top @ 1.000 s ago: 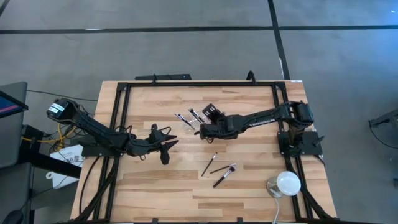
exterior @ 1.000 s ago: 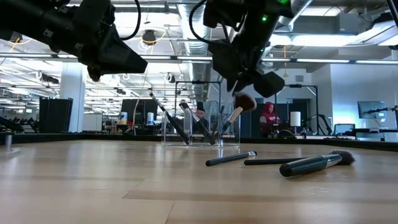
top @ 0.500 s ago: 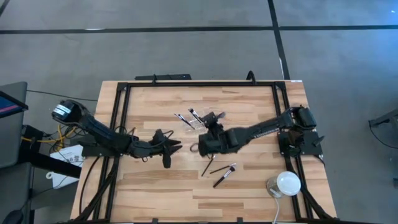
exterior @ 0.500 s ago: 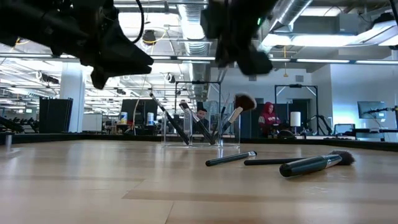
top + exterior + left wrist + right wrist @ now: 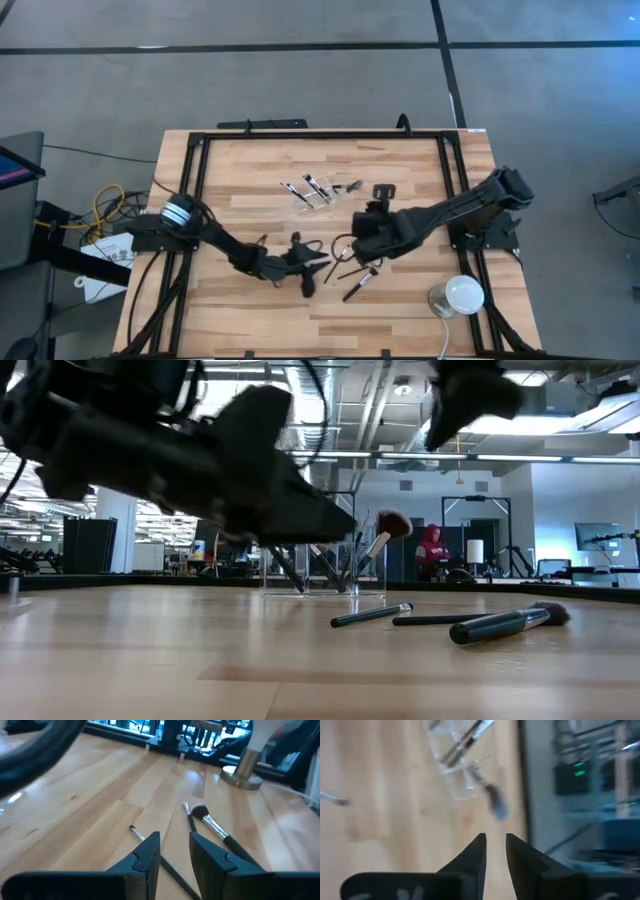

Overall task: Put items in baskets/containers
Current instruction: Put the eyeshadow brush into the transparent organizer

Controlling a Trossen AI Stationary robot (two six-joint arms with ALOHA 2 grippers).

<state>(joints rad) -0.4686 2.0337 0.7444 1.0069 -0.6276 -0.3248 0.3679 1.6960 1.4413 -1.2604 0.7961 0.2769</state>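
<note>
A clear plastic container [image 5: 322,192] stands on the far half of the table with several brushes upright and leaning in it, one with a round brown head [image 5: 392,525]. Three brushes [image 5: 352,274] lie on the wood toward the near edge; the low view shows them side by side [image 5: 440,620]. My left gripper [image 5: 318,262] is open just left of these loose brushes, and its wrist view shows a thin brush [image 5: 145,838] running under its fingers and a thicker brush [image 5: 212,825] ahead. My right gripper [image 5: 348,250] is open above the loose brushes, near of the container [image 5: 460,762].
A white dome-shaped lamp [image 5: 458,295] stands at the table's near right corner and also shows in the left wrist view [image 5: 252,755]. A black frame [image 5: 320,134] runs along the table's edges. Bare wood lies to the left and near side of the loose brushes.
My right gripper let go of the round-headed brush, which now leans in the container, then rose and drew back toward the near edge over the loose brushes. My left gripper swung right and toward the near edge, arriving beside those brushes.
</note>
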